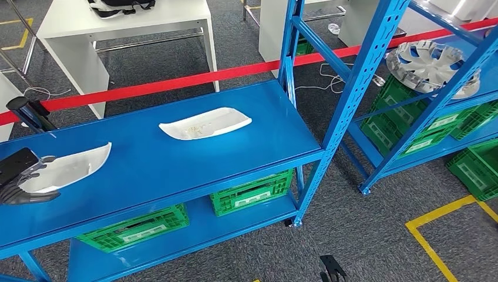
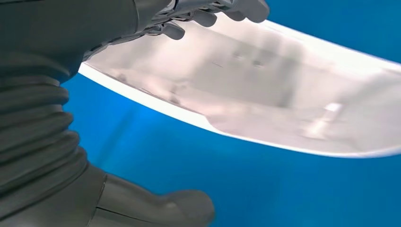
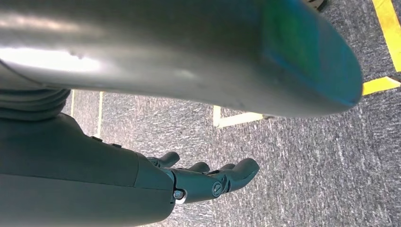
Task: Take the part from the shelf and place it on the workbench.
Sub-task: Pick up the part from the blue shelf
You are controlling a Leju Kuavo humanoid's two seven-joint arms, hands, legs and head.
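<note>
A white curved part (image 1: pixel 70 167) lies on the blue shelf top (image 1: pixel 176 164) at its left end. My left hand (image 1: pixel 20 182) is at the part's left tip. In the left wrist view its fingers (image 2: pixel 203 16) rest on the far edge of the part (image 2: pixel 265 94), while the thumb (image 2: pixel 156 208) stays off it, with blue shelf showing between. A second white part (image 1: pixel 205 123) lies near the shelf's middle. My right hand (image 3: pixel 203 182) hangs over the grey carpet, fingers loosely extended and holding nothing.
Green crates (image 1: pixel 252 191) stand on the lower shelf. A red barrier tape (image 1: pixel 176 82) runs behind the shelf, with white tables (image 1: pixel 117 23) beyond it. To the right stands another blue rack holding a silver hubcap (image 1: pixel 428 64). Yellow floor lines (image 1: pixel 434 235) mark the carpet.
</note>
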